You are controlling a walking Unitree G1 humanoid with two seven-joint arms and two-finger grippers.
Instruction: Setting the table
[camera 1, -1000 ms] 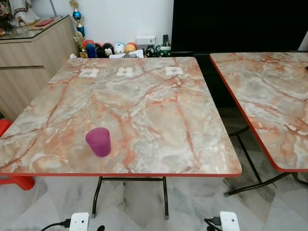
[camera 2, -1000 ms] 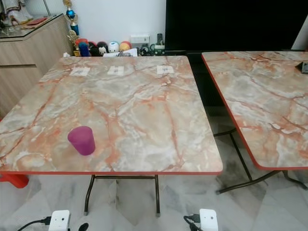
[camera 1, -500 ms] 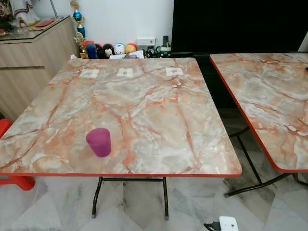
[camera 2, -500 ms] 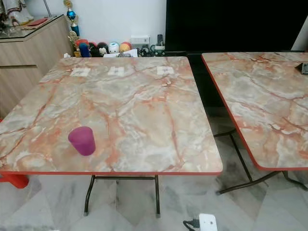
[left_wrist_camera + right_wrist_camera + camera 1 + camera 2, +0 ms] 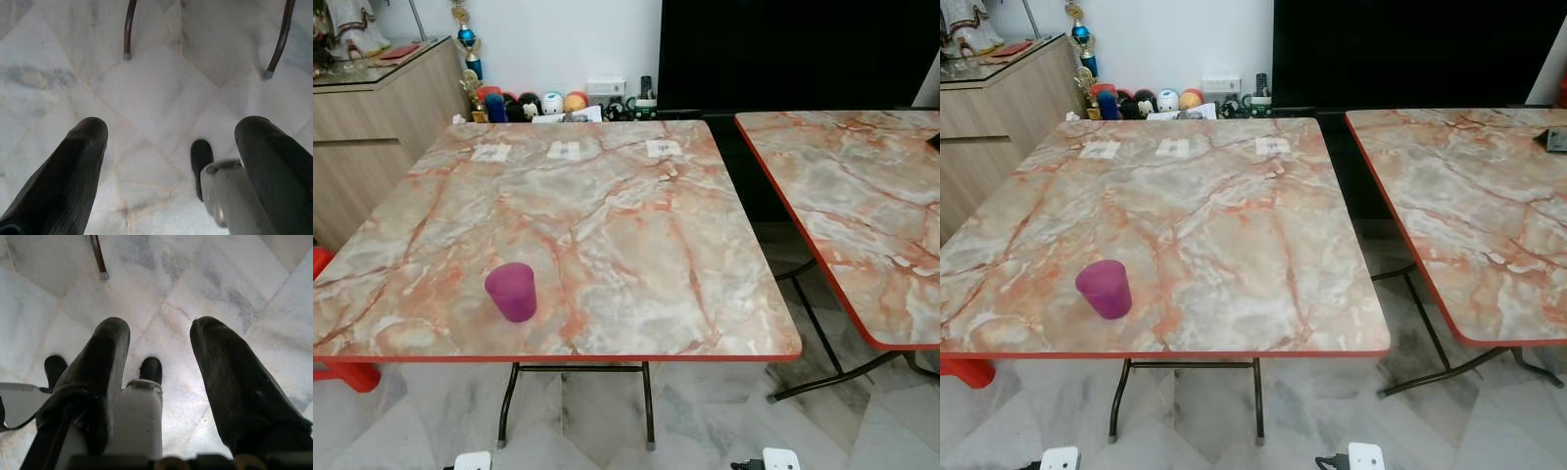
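Left gripper (image 5: 171, 161) and right gripper (image 5: 159, 362) hang over the white marble floor (image 5: 161, 88), fingers spread, empty. The purple plastic cup (image 5: 512, 292) stands upright near the marble-patterned surface's (image 5: 607, 206) front-left edge.

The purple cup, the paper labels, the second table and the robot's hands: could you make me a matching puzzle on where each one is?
Things:
1. purple cup
2. three paper labels
3. second table
4. left hand and right hand

Places:
A. far side of the near table
B. hanging low over the marble floor, fingers apart
C. near edge of the near table, towards the robot's left
D. to the robot's right

Pairs: 1-C, 2-A, 3-D, 4-B
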